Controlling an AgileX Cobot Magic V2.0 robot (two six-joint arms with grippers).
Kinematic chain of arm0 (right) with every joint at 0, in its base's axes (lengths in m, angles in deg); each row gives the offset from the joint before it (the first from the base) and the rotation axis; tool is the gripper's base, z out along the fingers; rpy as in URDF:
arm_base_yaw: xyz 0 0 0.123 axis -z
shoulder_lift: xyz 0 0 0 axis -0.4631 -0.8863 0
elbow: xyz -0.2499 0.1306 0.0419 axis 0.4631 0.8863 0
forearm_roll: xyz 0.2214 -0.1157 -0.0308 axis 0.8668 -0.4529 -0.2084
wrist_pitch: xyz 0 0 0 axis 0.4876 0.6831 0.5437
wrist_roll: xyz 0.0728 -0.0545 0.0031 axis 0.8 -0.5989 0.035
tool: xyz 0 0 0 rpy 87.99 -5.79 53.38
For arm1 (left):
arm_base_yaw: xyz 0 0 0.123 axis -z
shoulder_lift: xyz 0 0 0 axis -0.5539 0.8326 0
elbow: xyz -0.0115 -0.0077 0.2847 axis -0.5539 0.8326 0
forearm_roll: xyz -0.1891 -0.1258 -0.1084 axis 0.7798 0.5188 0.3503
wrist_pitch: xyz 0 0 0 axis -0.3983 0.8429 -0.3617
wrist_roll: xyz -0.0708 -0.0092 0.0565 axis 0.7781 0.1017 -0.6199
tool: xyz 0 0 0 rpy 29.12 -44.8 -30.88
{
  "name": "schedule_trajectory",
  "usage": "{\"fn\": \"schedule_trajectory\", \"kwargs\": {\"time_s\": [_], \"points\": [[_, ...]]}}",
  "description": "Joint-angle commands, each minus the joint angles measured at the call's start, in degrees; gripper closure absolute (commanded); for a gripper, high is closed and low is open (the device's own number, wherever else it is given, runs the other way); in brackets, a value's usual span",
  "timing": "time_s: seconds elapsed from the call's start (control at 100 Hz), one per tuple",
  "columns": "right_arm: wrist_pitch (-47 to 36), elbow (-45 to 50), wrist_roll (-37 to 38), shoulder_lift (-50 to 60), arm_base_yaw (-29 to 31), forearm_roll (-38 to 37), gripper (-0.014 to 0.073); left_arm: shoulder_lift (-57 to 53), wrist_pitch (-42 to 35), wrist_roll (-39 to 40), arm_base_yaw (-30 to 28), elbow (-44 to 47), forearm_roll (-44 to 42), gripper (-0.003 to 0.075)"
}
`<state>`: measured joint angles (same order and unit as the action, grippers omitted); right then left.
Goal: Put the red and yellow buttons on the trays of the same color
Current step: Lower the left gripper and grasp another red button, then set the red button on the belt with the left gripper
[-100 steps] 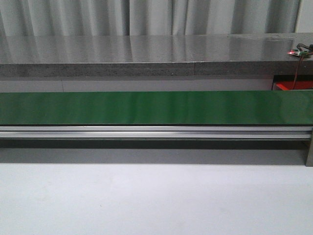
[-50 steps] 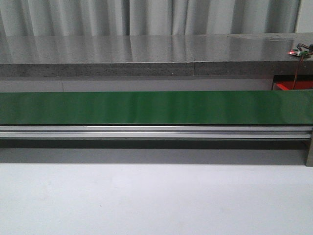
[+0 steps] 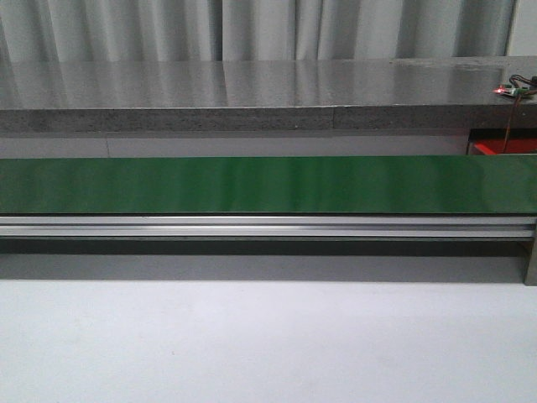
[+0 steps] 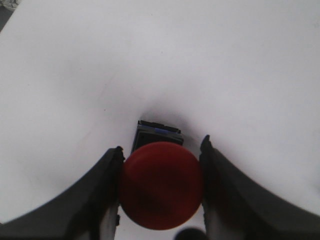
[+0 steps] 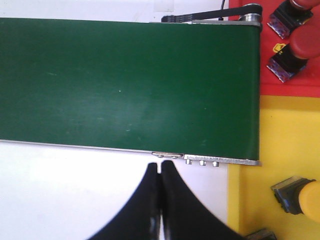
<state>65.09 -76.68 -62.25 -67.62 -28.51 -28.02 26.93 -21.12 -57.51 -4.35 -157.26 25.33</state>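
Green conveyor belt [image 3: 268, 185], silver rail [image 3: 268, 225], white table [image 3: 252, 344], grey curtain [image 3: 252, 29]. Red button [image 4: 161, 185] with black-and-blue base, between black fingers [image 4: 97, 195]. Red tray [image 5: 295, 75], yellow tray [image 5: 280, 145]; yellow button [image 5: 300, 197] with dark base.

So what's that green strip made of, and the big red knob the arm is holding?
The green strip looks like matte rubber or PVC belting: flat, dull, faintly scuffed, running on a silvery metal rail. The red button clamped in the left end effector seems smooth moulded plastic with a soft sheen, on a dark, likely plastic base.
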Motion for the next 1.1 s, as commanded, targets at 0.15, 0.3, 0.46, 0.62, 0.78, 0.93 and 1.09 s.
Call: {"fn": "schedule_trajectory", "kwargs": {"time_s": [0.15,0.3,0.46,0.62,0.78,0.93,1.09], "points": [[-2.36,-1.42,-0.59,1.53,0.07,0.38,0.0666,-5.79,-0.12,0.27,0.33,-3.70,1.38,0.0561],[-2.36,-1.42,-0.59,1.53,0.07,0.38,0.0666,-10.38,3.55,-1.39,2.24,-6.56,3.56,0.0561],[-2.36,-1.42,-0.59,1.53,0.07,0.38,0.0666,-14.10,5.72,-1.59,6.22,-8.06,5.43,0.0561],[-2.36,-1.42,-0.59,1.53,0.07,0.38,0.0666,-15.62,6.69,-1.59,11.34,-9.06,6.04,0.0561],[-2.36,-1.42,-0.59,1.53,0.07,0.38,0.0666,-15.48,7.16,-1.59,16.55,-9.20,7.47,0.0561],[-2.36,-1.42,-0.59,1.53,0.07,0.38,0.0666,-14.15,7.04,-1.33,20.89,-9.28,7.89,0.0561],[-2.36,-1.42,-0.59,1.53,0.07,0.38,0.0666,-11.64,7.04,-1.33,24.20,-9.28,8.42,0.0561]]}}
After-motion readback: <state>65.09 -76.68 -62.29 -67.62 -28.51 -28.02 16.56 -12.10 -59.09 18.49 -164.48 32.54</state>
